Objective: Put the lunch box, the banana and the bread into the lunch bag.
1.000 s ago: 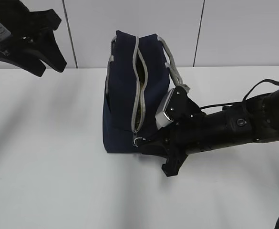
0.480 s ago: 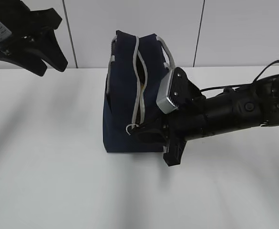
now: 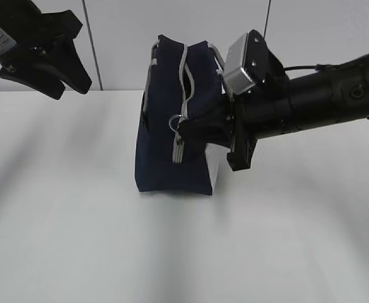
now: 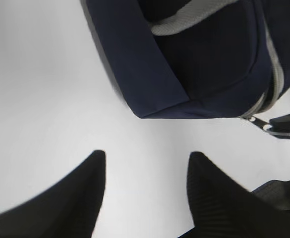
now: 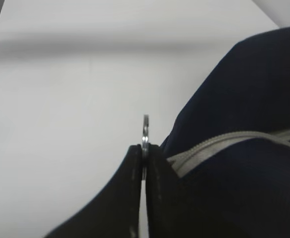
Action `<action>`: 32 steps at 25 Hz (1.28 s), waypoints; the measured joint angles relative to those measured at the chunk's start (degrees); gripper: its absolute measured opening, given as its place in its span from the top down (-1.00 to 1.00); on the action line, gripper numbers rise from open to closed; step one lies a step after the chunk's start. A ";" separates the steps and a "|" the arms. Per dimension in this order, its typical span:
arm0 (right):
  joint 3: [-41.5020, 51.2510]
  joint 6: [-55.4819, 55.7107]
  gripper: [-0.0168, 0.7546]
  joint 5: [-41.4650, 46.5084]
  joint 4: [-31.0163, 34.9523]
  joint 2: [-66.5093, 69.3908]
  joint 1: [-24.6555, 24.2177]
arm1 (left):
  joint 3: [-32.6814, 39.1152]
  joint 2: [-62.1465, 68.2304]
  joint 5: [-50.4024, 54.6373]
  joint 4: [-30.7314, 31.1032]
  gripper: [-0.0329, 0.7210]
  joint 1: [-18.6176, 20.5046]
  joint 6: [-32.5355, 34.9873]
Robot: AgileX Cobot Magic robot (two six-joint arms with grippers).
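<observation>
The navy lunch bag [image 3: 165,126] stands upright at the table's middle, with a white lower side panel [image 3: 213,165] and a grey zipper [image 3: 185,76]. My right gripper [image 3: 183,128] is shut on the zipper's ring pull [image 3: 174,124], about halfway up the bag's front; the ring also shows pinched between the jaws in the right wrist view [image 5: 145,133]. My left gripper [image 3: 70,79] hangs open and empty high at the far left; in its wrist view [image 4: 147,158] it sits above bare table near the bag [image 4: 204,59]. The lunch box, banana and bread are out of view.
A grey handle [image 3: 225,79] loops over the bag's right top. The white table [image 3: 77,221] runs to a panelled wall [image 3: 121,38] behind. My right arm [image 3: 310,98] crosses the right side above the table.
My right gripper has risen from the bag's bottom to its middle, drawing the ring pull up. The zipper slit above has narrowed, and the white side panel now shows.
</observation>
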 joint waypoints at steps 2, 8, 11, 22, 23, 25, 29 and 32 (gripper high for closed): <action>-1.68 2.06 1.00 -0.36 -1.38 -0.64 -0.42 | 0.00 0.00 0.00 -0.62 -0.10 0.00 0.50; -7.53 9.15 1.00 -0.76 -5.05 -0.73 -0.56 | 1.29 0.00 -0.86 -3.45 -0.10 0.00 3.37; -10.26 12.52 1.00 -0.76 -7.15 -0.73 -0.56 | 2.74 0.00 -2.38 -4.20 -0.10 0.00 4.77; -15.33 22.52 1.00 -1.20 -13.91 -0.29 -0.56 | 9.76 -1.95 -7.57 -12.03 -0.10 0.00 14.14; -15.41 22.92 1.00 -1.20 -14.06 -0.05 -0.56 | 9.88 -1.95 -7.68 -12.67 -0.10 0.00 14.88; -15.48 23.13 1.00 -0.49 -14.15 0.29 -0.56 | 9.88 -1.99 -8.10 -14.23 -0.10 0.00 16.28; -15.61 23.40 1.00 4.19 -13.84 0.60 -0.56 | 9.88 -2.05 -9.27 -15.20 -0.10 0.00 17.80; -15.61 23.40 1.00 5.71 -13.59 0.75 -0.56 | 9.88 -2.05 -9.40 -15.31 -0.10 0.00 18.60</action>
